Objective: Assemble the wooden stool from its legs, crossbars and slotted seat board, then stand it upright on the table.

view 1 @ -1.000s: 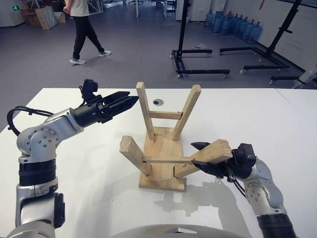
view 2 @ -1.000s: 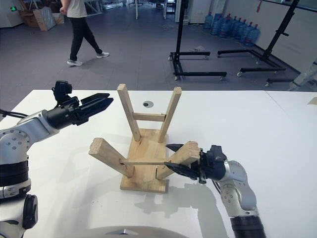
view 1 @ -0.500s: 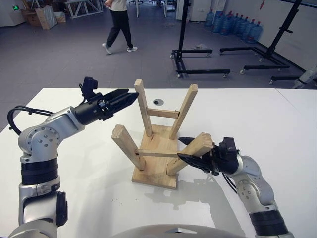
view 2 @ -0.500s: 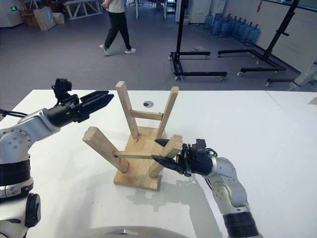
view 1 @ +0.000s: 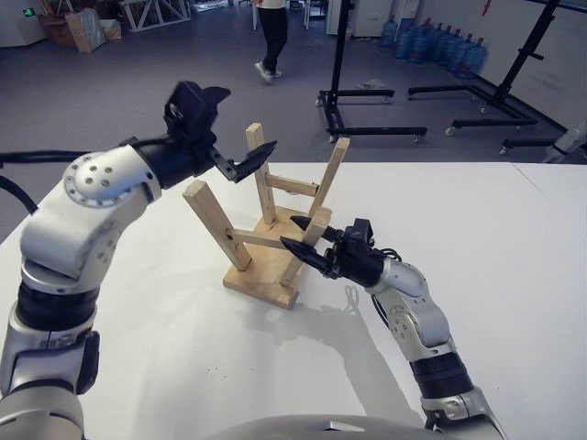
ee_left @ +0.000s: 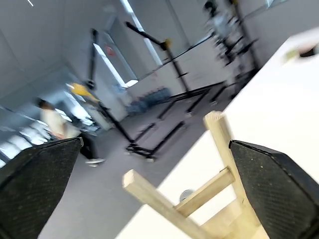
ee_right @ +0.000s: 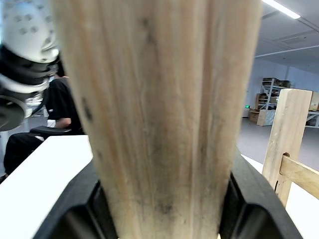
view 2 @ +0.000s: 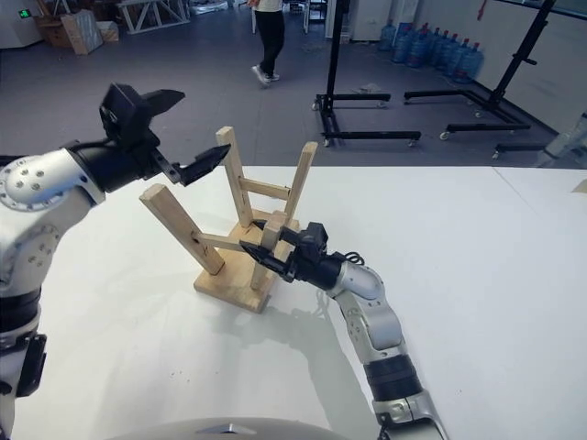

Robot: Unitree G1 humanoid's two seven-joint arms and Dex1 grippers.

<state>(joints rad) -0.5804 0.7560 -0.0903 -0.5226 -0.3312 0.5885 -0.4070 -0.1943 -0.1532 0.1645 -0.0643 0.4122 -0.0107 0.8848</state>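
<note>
Fingers of my right gripper (view 1: 295,234) are clamped on the held leg (view 1: 293,270) of the stool, one finger on either side of the wood, partway up from the seat board (view 1: 261,282). From my right wrist the held leg runs straight up between the two black fingers (ee_right: 234,199), pressed against both.

The stool sits upside down. The seat board is at the bottom, on the white surface (view 1: 514,275), and all four legs rise from it, leaning outward. Whether the seat board lies flat or has one edge lifted, I cannot tell. The held leg stands at the seat board's near corner on my right. The near leg (view 1: 217,227) rises from its near corner on my left, and a thin near crossbar (view 1: 261,241) joins the two. At the seat board's far edge stand the left far leg (view 1: 264,183) and the right far leg (view 1: 328,179), joined partway up by the far crossbar (view 1: 293,186).

My left gripper (view 1: 249,117) hangs in the air above the seat board's left side, its fingers (ee_left: 279,189) spread wide apart and holding nothing. One fingertip sits right by the top of the left far leg; I cannot tell whether it touches. The other points up, away from the seat board. From my left wrist the tops of both far legs and the far crossbar show between the spread fingers.
</note>
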